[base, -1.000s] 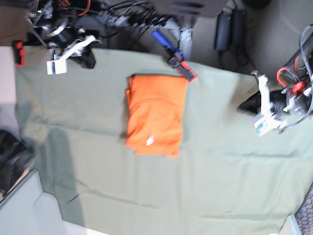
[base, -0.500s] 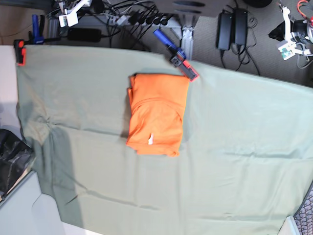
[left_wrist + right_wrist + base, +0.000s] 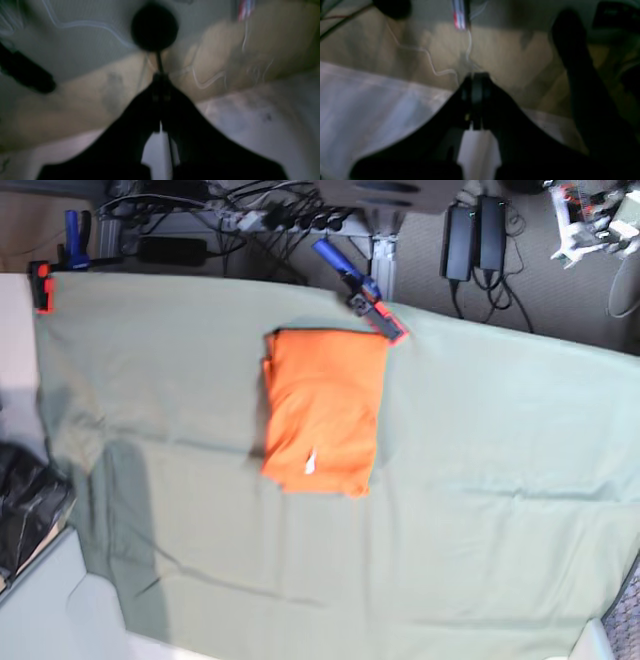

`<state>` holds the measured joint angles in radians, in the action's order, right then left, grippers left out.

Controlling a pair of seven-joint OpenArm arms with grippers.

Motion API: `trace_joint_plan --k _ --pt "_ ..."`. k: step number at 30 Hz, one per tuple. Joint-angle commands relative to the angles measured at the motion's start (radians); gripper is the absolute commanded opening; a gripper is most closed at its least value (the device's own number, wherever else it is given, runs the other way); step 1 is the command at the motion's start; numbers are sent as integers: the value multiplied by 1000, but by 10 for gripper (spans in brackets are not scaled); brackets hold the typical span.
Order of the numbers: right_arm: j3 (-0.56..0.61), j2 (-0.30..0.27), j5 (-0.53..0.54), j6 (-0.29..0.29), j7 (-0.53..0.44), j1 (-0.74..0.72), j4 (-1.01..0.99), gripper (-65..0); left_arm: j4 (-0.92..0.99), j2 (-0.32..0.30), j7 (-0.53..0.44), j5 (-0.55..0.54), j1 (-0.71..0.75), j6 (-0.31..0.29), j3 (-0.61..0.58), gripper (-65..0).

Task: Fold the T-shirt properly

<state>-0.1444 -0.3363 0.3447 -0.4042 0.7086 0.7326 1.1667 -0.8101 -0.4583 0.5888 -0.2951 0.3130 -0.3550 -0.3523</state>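
Observation:
The orange T-shirt (image 3: 323, 412) lies folded into a neat upright rectangle at the middle back of the table, its small white tag (image 3: 309, 463) near the lower edge. Neither gripper touches it. Only a white and red part of my left arm (image 3: 588, 212) shows in the base view, at the top right corner beyond the table. The left wrist view is blurred, but my left gripper (image 3: 160, 82) has its dark jaws pressed together with nothing between them. My right gripper (image 3: 476, 80) is likewise shut and empty, over blurred floor. The right arm is out of the base view.
A grey-green table cloth (image 3: 480, 480) covers the table. A blue and red clamp (image 3: 362, 295) sits just behind the T-shirt, a red clamp (image 3: 41, 285) at the back left corner. Cables and power bricks (image 3: 475, 235) lie behind the table, a black bag (image 3: 25, 515) at the left.
Both arms have pulled back off the table: the right arm left the base view at the top left, the left arm moved to the top right corner. The T-shirt stayed still.

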Motion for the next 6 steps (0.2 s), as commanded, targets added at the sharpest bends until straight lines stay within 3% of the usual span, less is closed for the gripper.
trace_joint_plan --k 1,6 --pt "9 -15 -13 -101 28 -28 -42 -650 63 13 14 5 -43 0 -5 -650" --pt "23 -15 -16 -97 79 -203 -262 -650 349 142 17 24 -227 -1 -8 -650"
